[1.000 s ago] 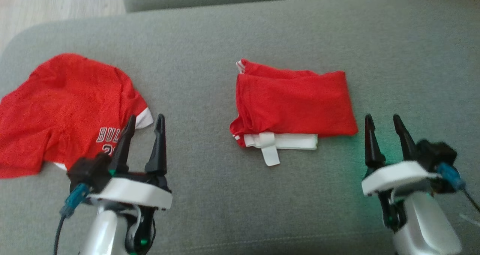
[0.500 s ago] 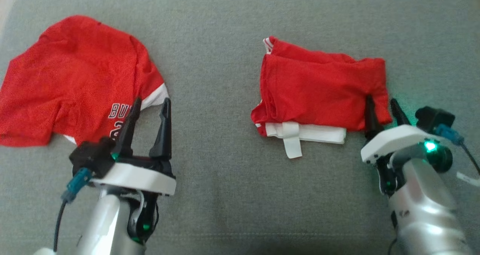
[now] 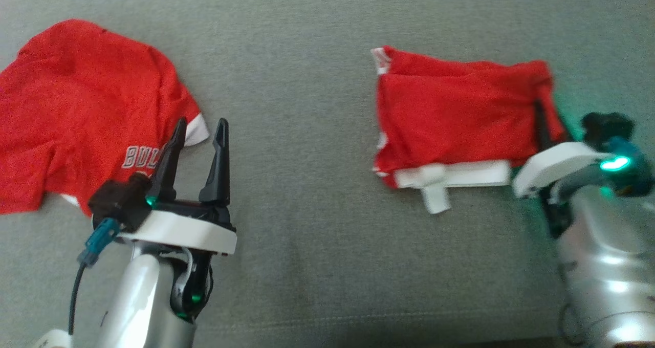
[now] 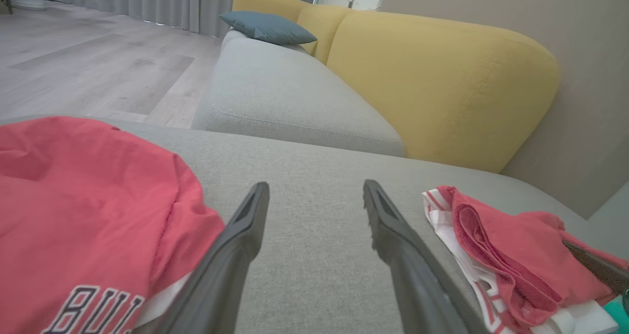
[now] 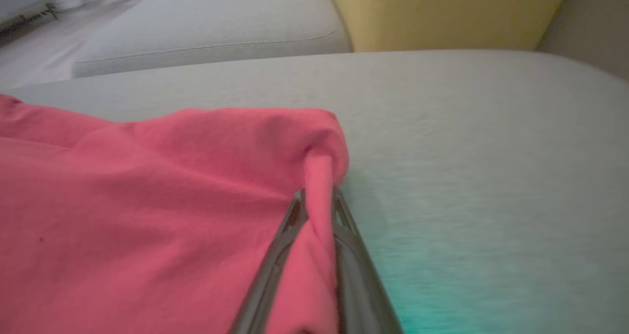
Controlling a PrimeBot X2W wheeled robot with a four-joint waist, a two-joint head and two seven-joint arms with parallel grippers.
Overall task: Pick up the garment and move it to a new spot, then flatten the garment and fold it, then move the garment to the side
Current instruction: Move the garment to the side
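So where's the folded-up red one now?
In the head view, the folded red garment lies on the grey cushion at the right, its right corner pinched in the right tool.

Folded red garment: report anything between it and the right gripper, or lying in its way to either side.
Nothing between them: the right gripper is shut on the right edge of the folded red garment. Rightward, the grey cushion shows nothing on it. Leftward, the open left gripper and the red jersey lie in the way.

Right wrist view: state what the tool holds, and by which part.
The right tool is shut on the folded red garment, pinching a ridge of fabric at its right edge.
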